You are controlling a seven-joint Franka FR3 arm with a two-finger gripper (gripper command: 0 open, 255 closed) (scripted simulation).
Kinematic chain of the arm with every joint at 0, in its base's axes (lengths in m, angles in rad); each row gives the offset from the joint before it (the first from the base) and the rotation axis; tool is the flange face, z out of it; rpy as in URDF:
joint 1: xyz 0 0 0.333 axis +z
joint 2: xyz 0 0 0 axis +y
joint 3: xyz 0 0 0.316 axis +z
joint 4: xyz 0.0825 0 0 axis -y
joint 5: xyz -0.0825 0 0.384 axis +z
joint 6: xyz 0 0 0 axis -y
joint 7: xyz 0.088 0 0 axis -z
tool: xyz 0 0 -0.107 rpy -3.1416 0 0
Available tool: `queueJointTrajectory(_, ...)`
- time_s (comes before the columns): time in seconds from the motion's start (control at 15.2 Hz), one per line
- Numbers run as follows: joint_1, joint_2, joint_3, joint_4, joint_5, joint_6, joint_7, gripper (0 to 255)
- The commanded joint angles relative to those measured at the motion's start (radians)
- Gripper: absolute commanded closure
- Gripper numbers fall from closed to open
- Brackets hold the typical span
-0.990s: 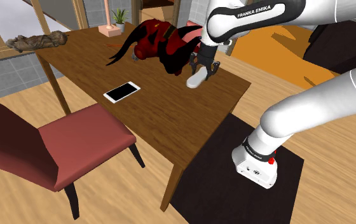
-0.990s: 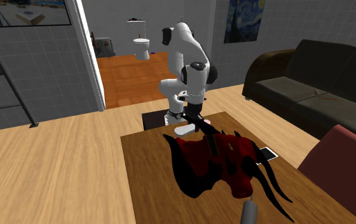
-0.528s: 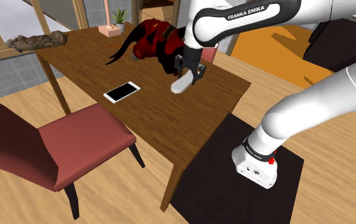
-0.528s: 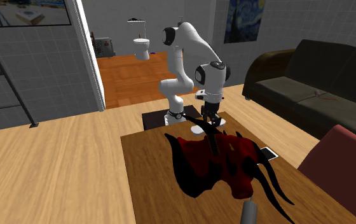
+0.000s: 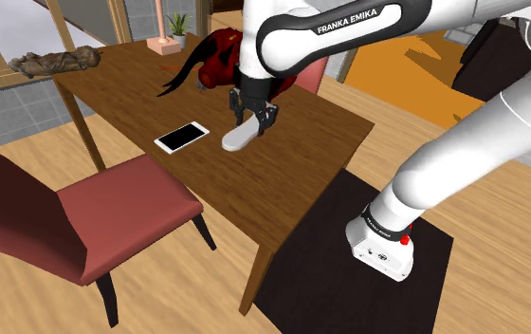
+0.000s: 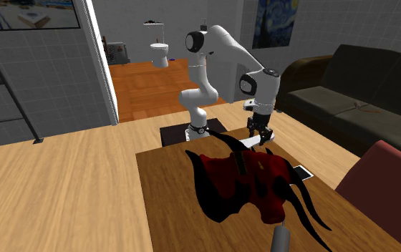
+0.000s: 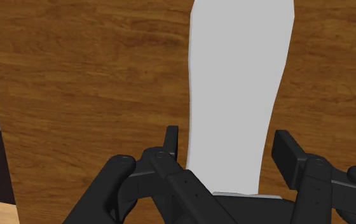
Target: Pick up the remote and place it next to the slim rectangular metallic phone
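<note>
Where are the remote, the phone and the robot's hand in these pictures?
remote (image 5: 237,139), shoulder view, on its pale free end.
phone (image 5: 181,138), shoulder view, middle of its white face.
hand (image 5: 254,118), shoulder view, midway between its black fingertips, which clasp the remote.

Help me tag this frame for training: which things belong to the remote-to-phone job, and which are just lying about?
Job: white remote, clasped in the gripper; phone; table.
Lying about: red-and-black figure; red chair; potted plant; brown wood piece.
</note>
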Motion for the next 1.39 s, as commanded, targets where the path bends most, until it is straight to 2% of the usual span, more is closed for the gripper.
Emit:
queueJointTrajectory(0.0, 0.013, 0.044, 0.036, 0.049, -0.013, -0.005, 0.061, 255)
queueJointTrajectory(0.53, 0.071, 0.254, 0.149, 0.263, -0.123, -0.032, 0.296, 255)
queueJointTrajectory(1.32, 0.081, 0.340, 0.146, 0.180, -0.185, 0.121, 0.340, 255)
